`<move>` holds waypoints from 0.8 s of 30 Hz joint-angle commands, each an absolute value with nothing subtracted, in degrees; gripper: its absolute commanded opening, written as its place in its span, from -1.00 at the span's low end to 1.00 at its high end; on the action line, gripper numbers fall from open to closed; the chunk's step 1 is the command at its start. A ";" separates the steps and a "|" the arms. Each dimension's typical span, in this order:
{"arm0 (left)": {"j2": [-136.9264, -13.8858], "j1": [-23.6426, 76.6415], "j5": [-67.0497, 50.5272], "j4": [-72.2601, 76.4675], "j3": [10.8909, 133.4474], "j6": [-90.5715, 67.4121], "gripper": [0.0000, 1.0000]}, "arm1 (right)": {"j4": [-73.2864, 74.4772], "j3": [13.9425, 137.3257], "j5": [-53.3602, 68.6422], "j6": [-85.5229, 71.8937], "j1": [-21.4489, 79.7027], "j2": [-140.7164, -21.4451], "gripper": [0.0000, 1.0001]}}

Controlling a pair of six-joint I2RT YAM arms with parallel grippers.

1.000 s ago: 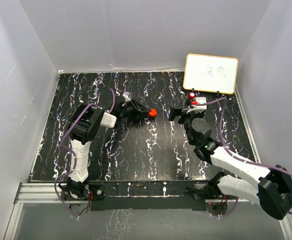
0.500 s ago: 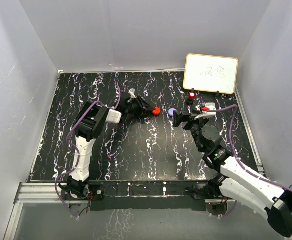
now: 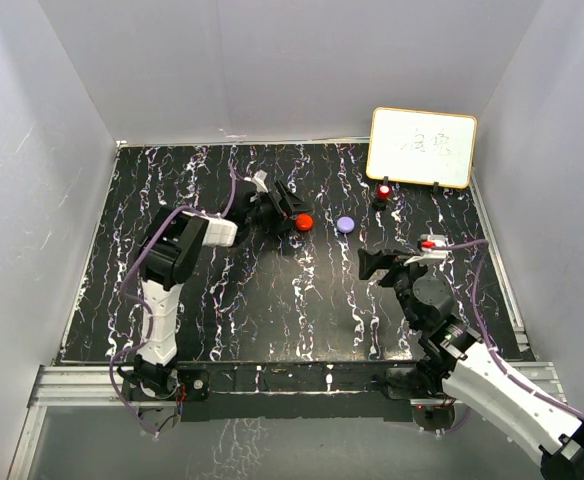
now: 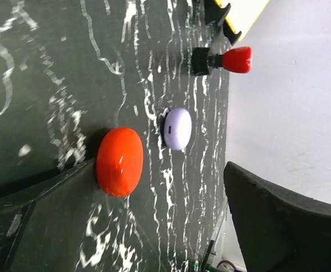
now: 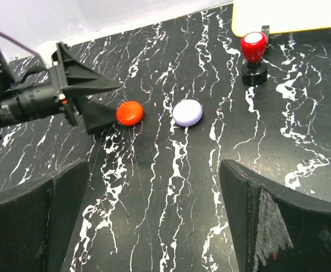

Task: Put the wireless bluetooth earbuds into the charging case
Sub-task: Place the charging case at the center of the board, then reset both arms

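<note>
Red case point(image 3: 303, 222) counts 1, purple case point(image 3: 346, 224) 1; left claw point(image 3: 290, 212), right claw point(image 5: 154, 170) released.

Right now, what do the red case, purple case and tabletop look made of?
The red case: likely moulded plastic, smooth and semi-gloss, with a soft highlight on its dome. The purple case: likely plastic too, with a duller satin sheen. The tabletop: black with white veins, marble-look; real stone or a printed sheet, cannot tell.

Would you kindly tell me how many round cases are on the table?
2. The red case lies against a finger of the left gripper; the pale purple case lies just right of it, apart. Others may be hidden.
</note>
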State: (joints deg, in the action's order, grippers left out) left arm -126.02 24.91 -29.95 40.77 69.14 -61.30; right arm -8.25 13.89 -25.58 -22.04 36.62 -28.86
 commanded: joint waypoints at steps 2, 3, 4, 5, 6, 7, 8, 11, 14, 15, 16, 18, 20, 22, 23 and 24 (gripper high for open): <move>-116.89 22.43 -23.64 30.10 61.86 -53.98 0.87 | -8.10 12.33 -28.06 -22.71 36.47 -23.73 0.97; -115.41 22.22 -22.58 28.81 60.89 -52.87 0.94 | -8.27 11.89 -27.52 -22.80 36.41 -23.13 0.97; -113.84 22.11 -21.13 26.78 60.27 -51.27 0.97 | -8.53 11.48 -27.17 -22.64 36.47 -22.75 0.97; -112.71 22.07 -19.67 24.21 60.19 -49.30 0.97 | -8.75 11.24 -27.15 -22.60 36.47 -22.58 0.97; -111.58 22.06 -18.06 21.23 60.61 -47.15 0.97 | -8.74 11.17 -27.32 -22.52 36.44 -22.53 0.97; -110.75 22.05 -15.70 18.07 61.63 -45.26 0.97 | -8.82 11.21 -27.48 -22.50 36.47 -22.62 0.97; -110.15 22.11 -13.61 14.26 62.61 -43.26 0.97 | -8.84 11.31 -27.44 -22.47 36.43 -22.86 0.97; -108.82 22.15 -7.05 5.70 65.01 -38.63 0.97 | -9.07 11.79 -27.06 -22.07 36.45 -23.72 0.97; -107.10 22.15 -2.93 2.29 64.75 -36.39 0.97 | -9.05 11.97 -26.69 -21.95 36.47 -24.17 0.97; -106.33 22.15 -2.34 2.47 63.97 -36.24 0.97 | -9.05 11.83 -26.69 -21.97 36.43 -24.25 0.97; -105.33 22.15 -2.11 3.09 62.97 -36.14 0.97 | -9.03 11.72 -26.67 -22.07 36.46 -24.11 0.97; -102.64 22.10 -2.50 5.56 60.30 -36.65 0.97 | -9.05 11.62 -26.63 -22.07 36.47 -23.86 0.97; -99.83 22.12 -2.49 7.35 57.12 -36.92 0.97 | -9.04 11.52 -26.64 -22.08 36.39 -23.52 0.97; -96.49 22.07 -1.75 8.08 54.59 -37.35 0.97 | -9.12 11.64 -26.50 -22.04 36.43 -23.38 0.97; -94.72 22.06 -1.07 8.23 53.31 -37.58 0.97 | -9.13 11.68 -26.32 -22.05 36.47 -23.42 0.97; -92.93 21.99 -0.41 8.11 52.23 -37.92 0.97 | -9.13 11.81 -26.30 -21.91 36.44 -23.60 0.97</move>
State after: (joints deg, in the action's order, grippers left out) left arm -101.19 22.24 -3.75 8.78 55.46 -38.35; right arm -7.05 11.35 -26.59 -22.44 36.62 -24.08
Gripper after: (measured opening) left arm 0.984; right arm 0.983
